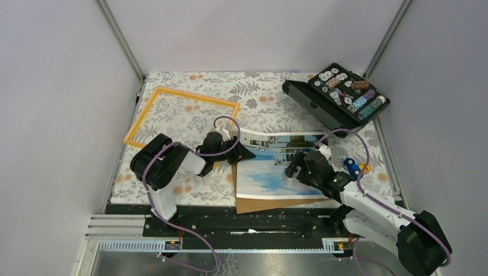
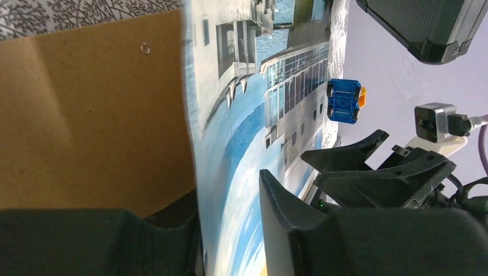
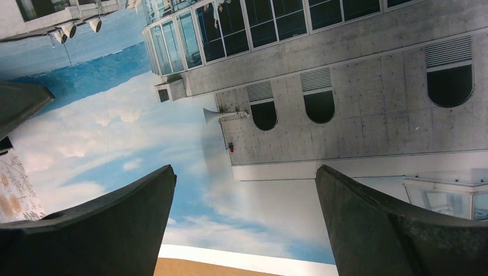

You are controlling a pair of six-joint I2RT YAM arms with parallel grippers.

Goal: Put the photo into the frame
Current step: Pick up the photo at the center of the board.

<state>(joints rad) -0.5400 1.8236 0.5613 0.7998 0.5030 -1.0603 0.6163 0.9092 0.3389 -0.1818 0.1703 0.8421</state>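
The photo (image 1: 267, 172), blue sky and a white building, lies in the middle of the table on its brown cardboard backing (image 1: 276, 203). The orange frame (image 1: 195, 96) lies flat at the back left, apart from it. My left gripper (image 1: 239, 151) is at the photo's left edge. In the left wrist view its jaws (image 2: 227, 190) straddle the lifted edge of the photo (image 2: 241, 115), with the backing (image 2: 98, 115) on one side and a gap still showing. My right gripper (image 1: 294, 167) is open over the photo; its view (image 3: 244, 172) shows wide-apart fingers above the print (image 3: 322, 115).
A black case (image 1: 345, 95) of small round parts stands open at the back right. A small blue and orange toy car sits beside my right arm, and it also shows in the left wrist view (image 2: 343, 100). Grey walls close in left, right and back.
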